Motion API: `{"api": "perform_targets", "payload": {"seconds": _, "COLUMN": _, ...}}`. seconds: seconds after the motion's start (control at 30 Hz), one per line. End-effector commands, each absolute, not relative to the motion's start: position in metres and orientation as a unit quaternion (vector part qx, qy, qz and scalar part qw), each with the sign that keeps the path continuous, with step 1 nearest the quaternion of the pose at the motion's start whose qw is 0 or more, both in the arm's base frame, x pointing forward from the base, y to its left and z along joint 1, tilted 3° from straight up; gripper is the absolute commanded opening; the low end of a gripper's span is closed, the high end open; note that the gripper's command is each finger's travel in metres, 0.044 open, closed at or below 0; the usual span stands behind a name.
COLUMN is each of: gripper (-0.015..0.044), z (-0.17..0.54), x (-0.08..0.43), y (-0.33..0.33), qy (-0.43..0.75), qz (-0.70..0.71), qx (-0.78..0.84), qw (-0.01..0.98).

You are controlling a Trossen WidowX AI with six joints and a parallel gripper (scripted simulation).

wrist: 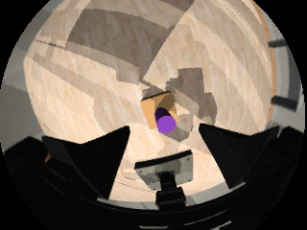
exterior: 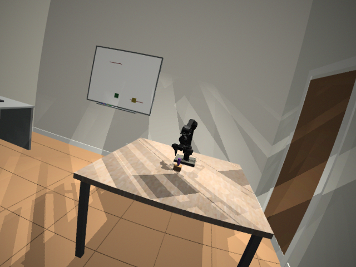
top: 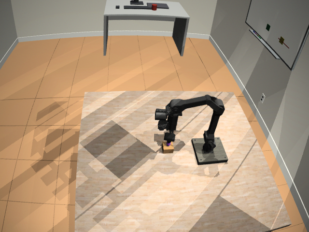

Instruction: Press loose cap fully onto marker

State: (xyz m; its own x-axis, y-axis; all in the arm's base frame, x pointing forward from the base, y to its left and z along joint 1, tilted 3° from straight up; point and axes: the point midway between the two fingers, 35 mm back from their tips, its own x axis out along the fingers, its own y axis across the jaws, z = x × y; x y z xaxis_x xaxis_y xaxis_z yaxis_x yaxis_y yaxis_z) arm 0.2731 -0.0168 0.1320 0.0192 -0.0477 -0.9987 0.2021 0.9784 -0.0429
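Note:
The holder block [top: 167, 149] [exterior: 177, 168] [wrist: 150, 111] is orange-tan and sits on the table in front of the arm's base. The purple cap [top: 168, 144] [exterior: 179, 159] [wrist: 166, 125] stands upright over the block, on the marker. The marker itself is hidden beneath the cap and in the block. I cannot tell whether the cap is pressed fully down. My gripper [wrist: 165, 128] [top: 169, 140] is open and points down over the block. In the wrist view its two fingers stand wide apart, one on each side of the cap, with gaps between them and it.
The arm's base plate [top: 195, 152] [exterior: 191, 163] [wrist: 144, 169] is bolted to the wooden table [top: 149, 207] [exterior: 114, 178], to the right of the block in the top view. A grey desk [top: 147, 12] stands far behind, and a whiteboard [exterior: 126, 77] hangs on the wall.

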Motion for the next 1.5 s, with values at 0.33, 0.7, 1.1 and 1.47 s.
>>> {"api": "perform_targets", "payload": {"seconds": 0.33, "gripper": 0.0282, "z": 0.151, "x": 0.270, "y": -0.019, "qy": 0.695, "qz": 0.010, "qx": -0.044, "qw": 0.718}}
{"api": "perform_targets", "payload": {"seconds": 0.7, "gripper": 0.0000, "z": 0.151, "x": 0.270, "y": -0.019, "qy": 0.695, "qz": 0.010, "qx": -0.044, "qw": 0.718}}
{"api": "perform_targets", "payload": {"seconds": 1.1, "gripper": 0.0000, "z": 0.151, "x": 0.270, "y": -0.019, "qy": 0.695, "qz": 0.010, "qx": -0.044, "qw": 0.718}}
{"api": "perform_targets", "payload": {"seconds": 1.47, "gripper": 0.0000, "z": 0.137, "x": 0.271, "y": -0.019, "qy": 0.695, "qz": 0.010, "qx": -0.044, "qw": 0.718}}
